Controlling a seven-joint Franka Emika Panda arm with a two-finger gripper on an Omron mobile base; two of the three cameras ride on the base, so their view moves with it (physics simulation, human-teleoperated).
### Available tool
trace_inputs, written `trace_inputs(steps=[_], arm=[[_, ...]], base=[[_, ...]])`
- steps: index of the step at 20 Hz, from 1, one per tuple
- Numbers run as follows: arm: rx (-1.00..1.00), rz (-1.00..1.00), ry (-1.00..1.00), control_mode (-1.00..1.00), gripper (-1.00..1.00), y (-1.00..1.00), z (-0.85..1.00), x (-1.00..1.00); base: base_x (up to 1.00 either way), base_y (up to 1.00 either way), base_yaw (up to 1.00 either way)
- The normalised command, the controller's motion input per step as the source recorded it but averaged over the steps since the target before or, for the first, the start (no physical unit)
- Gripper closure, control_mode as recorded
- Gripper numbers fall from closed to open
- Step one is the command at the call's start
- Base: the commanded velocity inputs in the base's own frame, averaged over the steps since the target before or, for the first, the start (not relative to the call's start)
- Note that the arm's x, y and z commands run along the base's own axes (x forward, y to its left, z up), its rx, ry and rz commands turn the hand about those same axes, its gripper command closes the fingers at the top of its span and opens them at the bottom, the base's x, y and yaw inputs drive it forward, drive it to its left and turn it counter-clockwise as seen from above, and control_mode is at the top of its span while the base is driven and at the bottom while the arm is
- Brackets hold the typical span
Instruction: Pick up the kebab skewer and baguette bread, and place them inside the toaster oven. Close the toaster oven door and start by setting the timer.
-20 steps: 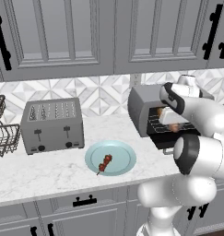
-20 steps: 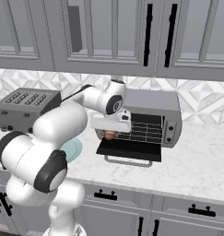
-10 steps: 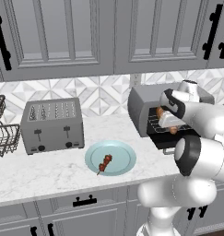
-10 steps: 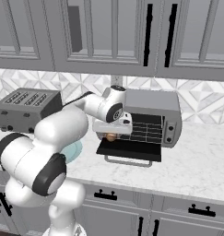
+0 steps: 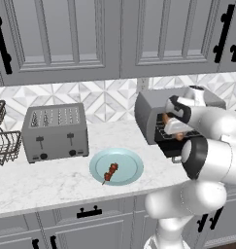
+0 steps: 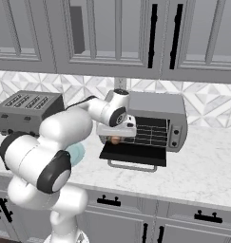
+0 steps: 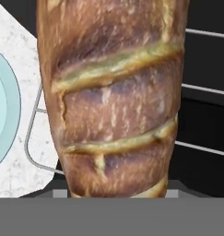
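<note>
The baguette bread (image 7: 114, 97) is being held in the claw (image 5: 172, 127) at the mouth of the toaster oven (image 6: 157, 111), above the lowered toaster oven door (image 6: 133, 154), its long axis running crosswise to the claw. The wire rack (image 7: 203, 87) is lying beside it in the hand view. The kebab skewer (image 5: 110, 172) is waiting on the teal plate (image 5: 131, 168) on the worktop (image 5: 51, 182).
</note>
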Motion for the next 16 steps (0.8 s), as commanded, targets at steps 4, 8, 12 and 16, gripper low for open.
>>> trace_inputs(steps=[4, 8, 12, 16], arm=[[0.00, 0.00, 0.00, -1.00, 1.00, 0.00, -0.01, 0.22], [0.00, 0.00, 0.00, -1.00, 1.00, 0.00, -0.09, 0.16], [-0.02, 0.00, 0.00, -1.00, -1.00, 0.00, -0.03, 0.02], [-0.02, 0.00, -0.04, -1.00, -1.00, 0.00, 0.00, 0.00]], base=[[0.00, 0.00, 0.00], [0.00, 0.00, 0.00], [0.00, 0.00, 0.00], [0.00, 0.00, 0.00]])
